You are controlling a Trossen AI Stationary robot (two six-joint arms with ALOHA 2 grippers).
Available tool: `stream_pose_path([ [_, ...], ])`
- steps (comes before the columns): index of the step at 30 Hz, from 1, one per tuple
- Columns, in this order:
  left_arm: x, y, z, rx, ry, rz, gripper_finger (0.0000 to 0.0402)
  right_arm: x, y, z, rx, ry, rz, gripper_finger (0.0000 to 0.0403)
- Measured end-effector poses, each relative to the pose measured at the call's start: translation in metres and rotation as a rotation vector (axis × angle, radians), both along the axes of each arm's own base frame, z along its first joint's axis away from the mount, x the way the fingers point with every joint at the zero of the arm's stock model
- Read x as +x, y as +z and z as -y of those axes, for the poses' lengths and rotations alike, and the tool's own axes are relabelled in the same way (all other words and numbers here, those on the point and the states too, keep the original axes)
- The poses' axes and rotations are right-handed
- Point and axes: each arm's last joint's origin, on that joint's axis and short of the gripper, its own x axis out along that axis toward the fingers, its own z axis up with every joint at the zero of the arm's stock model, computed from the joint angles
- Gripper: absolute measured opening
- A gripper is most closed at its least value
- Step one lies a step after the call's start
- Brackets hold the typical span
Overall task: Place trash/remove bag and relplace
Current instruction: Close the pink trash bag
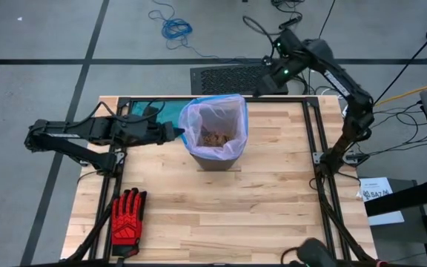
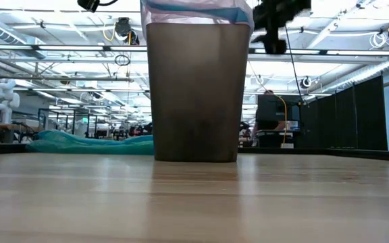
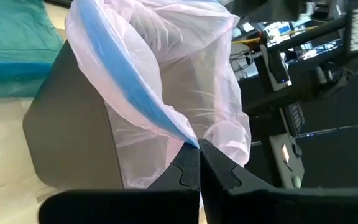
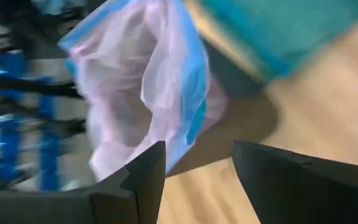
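Observation:
A dark bin (image 1: 217,157) stands mid-table, lined with the pale pink bag (image 1: 215,122), whose rim has a blue hem. Brown paper trash (image 1: 217,138) lies inside it. My left gripper (image 1: 178,132) is at the bin's left side, shut on the bag's rim; the left wrist view shows the shut gripper (image 3: 199,148) against the bag (image 3: 179,81). My right gripper (image 1: 262,87) hangs open beyond the bin's far right corner, with nothing between its fingers. In the right wrist view the right gripper (image 4: 197,155) points toward the bag (image 4: 142,81). My left gripper pinches the bag's blue-hemmed rim (image 3: 188,138) between its two fingers, at the bin's left side. The fingers come from the table's left, slanting a little downward. The film is gathered into folds toward the fingertips, and the rest of the bag stays in the bin.
A teal plastic bag (image 1: 161,113) lies flat at the far left behind the bin. A red-and-black glove (image 1: 127,215) lies near the front left. Black rails (image 1: 311,141) run along the table's sides. Bare wood (image 1: 273,208) stretches across the near right.

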Motion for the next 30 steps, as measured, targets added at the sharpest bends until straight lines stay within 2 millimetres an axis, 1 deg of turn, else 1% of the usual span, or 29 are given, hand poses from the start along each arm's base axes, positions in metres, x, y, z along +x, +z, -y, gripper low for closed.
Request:
stream_pose_path([
  [3,0.000,0.000,0.000,0.012,-0.007,-0.005,0.0000,0.006,-0.028,0.007,0.117,0.044,0.080,0.0178],
  [5,0.000,0.000,0.000,0.013,-0.008,-0.004,0.0000,0.010,-0.044,0.009,0.151,0.037,0.083,0.0178],
  [7,0.000,0.000,0.000,0.011,-0.010,-0.003,0.0000,0.016,-0.056,0.011,0.158,0.030,0.084,0.0178],
  [9,0.000,0.000,0.000,0.009,-0.009,-0.002,0.0000,0.022,-0.059,0.010,0.154,0.032,0.097,0.0175],
  [11,0.000,0.000,0.000,-0.001,-0.004,0.002,0.0000,0.027,-0.059,0.008,0.143,0.042,0.112,0.0163],
  [13,0.000,0.000,0.000,-0.005,-0.002,0.004,0.0000,0.032,-0.056,0.007,0.122,0.044,0.136,0.0137],
  [15,0.000,0.000,0.000,-0.008,0.002,0.005,0.0000,0.034,-0.051,0.007,0.112,0.026,0.155,0.0095],
  [17,0.000,0.000,0.000,-0.005,0.008,0.006,0.0000,0.035,-0.042,0.005,0.070,0.004,0.176,0.0040],
  [18,0.000,0.000,0.000,-0.004,0.013,0.006,0.0000,0.036,-0.038,0.003,0.041,-0.010,0.182,0.0021],
  [19,0.000,0.000,0.000,-0.004,0.016,0.007,0.0000,0.035,-0.032,0.000,0.016,-0.023,0.192,0.0012],
  [21,-0.001,0.003,-0.001,-0.003,0.016,0.011,0.0000,0.034,-0.019,-0.007,-0.007,-0.037,0.213,0.0007],
  [23,-0.002,0.010,-0.002,0.003,0.019,0.033,0.0000,0.034,0.000,-0.016,-0.068,-0.050,0.236,0.0002],
  [30,-0.008,0.032,-0.012,0.071,0.044,0.067,0.0000,0.034,0.086,-0.059,-0.346,-0.050,0.371,0.0000],
])
